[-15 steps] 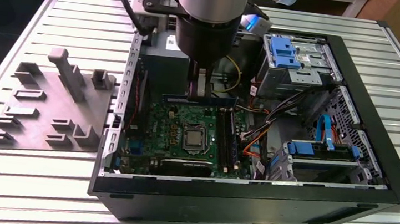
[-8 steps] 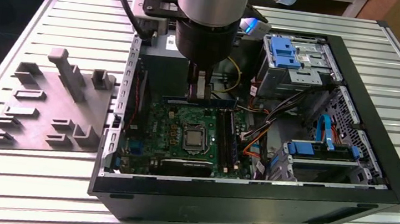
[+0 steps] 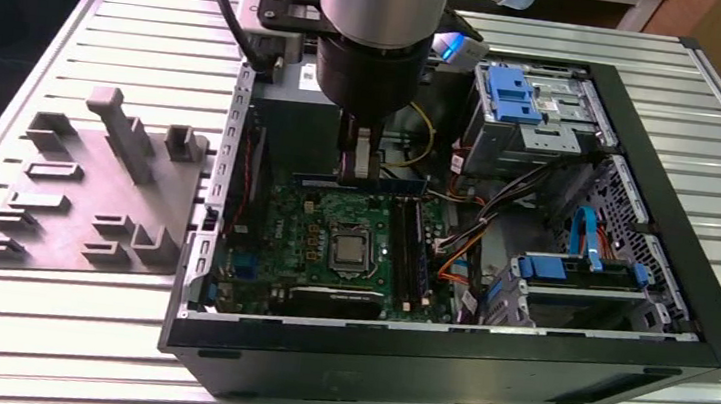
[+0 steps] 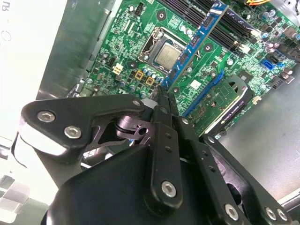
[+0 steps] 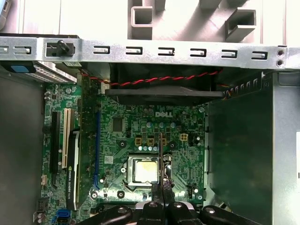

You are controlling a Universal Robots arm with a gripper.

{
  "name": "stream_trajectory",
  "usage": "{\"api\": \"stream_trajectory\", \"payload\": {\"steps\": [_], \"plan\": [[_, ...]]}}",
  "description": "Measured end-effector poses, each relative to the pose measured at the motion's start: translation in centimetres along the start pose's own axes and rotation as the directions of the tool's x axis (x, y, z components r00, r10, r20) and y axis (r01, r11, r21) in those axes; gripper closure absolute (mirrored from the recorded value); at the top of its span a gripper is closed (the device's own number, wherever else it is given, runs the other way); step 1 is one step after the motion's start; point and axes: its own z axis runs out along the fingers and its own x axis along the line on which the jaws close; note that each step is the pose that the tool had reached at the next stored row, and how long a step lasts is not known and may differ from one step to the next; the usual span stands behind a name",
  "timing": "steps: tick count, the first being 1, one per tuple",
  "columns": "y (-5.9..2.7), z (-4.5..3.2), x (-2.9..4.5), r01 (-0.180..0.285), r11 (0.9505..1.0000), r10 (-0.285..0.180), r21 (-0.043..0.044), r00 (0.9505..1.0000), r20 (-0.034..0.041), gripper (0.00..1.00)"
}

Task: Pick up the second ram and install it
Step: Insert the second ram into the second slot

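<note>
Hanging from the clenched fingers [image 4: 164,133] of the gripper [image 3: 361,164], the second ram [image 4: 196,43] is inside the open case [image 3: 709,329], held over the motherboard [image 5: 187,122] with the fingers pinching its flat faces. It is a long, thin blue strip carrying a row of small dark chips. In the first wrist view it shows edge-on as a fine dark line [image 5: 161,154] running across the processor socket [image 5: 143,169].

In the second wrist view the strip runs just beside that socket, and the dark memory slots [image 4: 236,29] lie crosswise to it. In that same view an upright expansion card [image 4: 220,105] stands on the strip's other side from the socket, with bare board between the two.

The fan [image 5: 161,96] with its twisted red-and-black wire closes off one end of the board under the case's slotted metal rail. In the exterior view a drive cage [image 3: 531,109] with blue parts and loose cables crowd the case's right half — the space over the board itself is open. The case stands on a ribbed metal worktop [image 3: 38,329], and a grey fixture [image 3: 93,194] lies close beside it on the exterior view's left.
</note>
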Motion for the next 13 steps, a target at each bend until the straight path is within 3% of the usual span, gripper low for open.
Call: {"api": "stream_trajectory", "payload": {"steps": [4, 8, 13], "plan": [[0.0, 0.0, 0.0, -0.007, 1.0, 0.007, 0.0001, 1.0, 0.0003, 0.89], [0.0, 0.01, 0.0, -0.053, 0.9986, 0.053, 0.0012, 0.9986, 0.0016, 0.89], [0.0, 0.03, 0.0, -0.132, 0.9912, 0.132, 0.0028, 0.9912, 0.0042, 0.89]]}}
